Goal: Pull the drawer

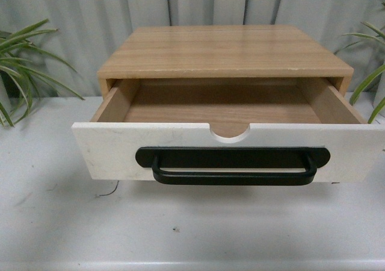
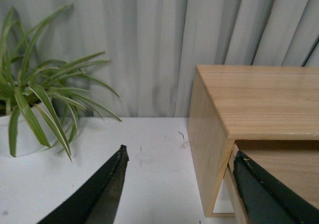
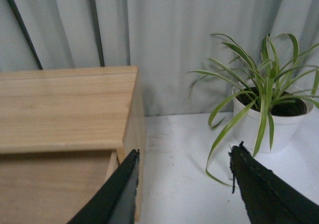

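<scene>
The drawer (image 1: 108,153) stands pulled well out of its wooden case (image 1: 222,51), its white front facing me with the black bar handle (image 1: 233,165) and a semicircular notch in the top edge. Its wooden inside holds nothing. Neither arm shows in the front view. My left gripper (image 2: 179,157) is open, its fingers spread either side of the case's left corner (image 2: 207,134), holding nothing. My right gripper (image 3: 185,154) is open too, at the case's right corner (image 3: 132,129), with nothing between its fingers.
A potted plant (image 2: 35,104) in a white pot stands left of the case, another potted plant (image 3: 266,109) to its right; their leaves reach into the front view's edges. Grey curtain (image 1: 192,6) hangs behind. White tabletop (image 1: 180,229) lies in front.
</scene>
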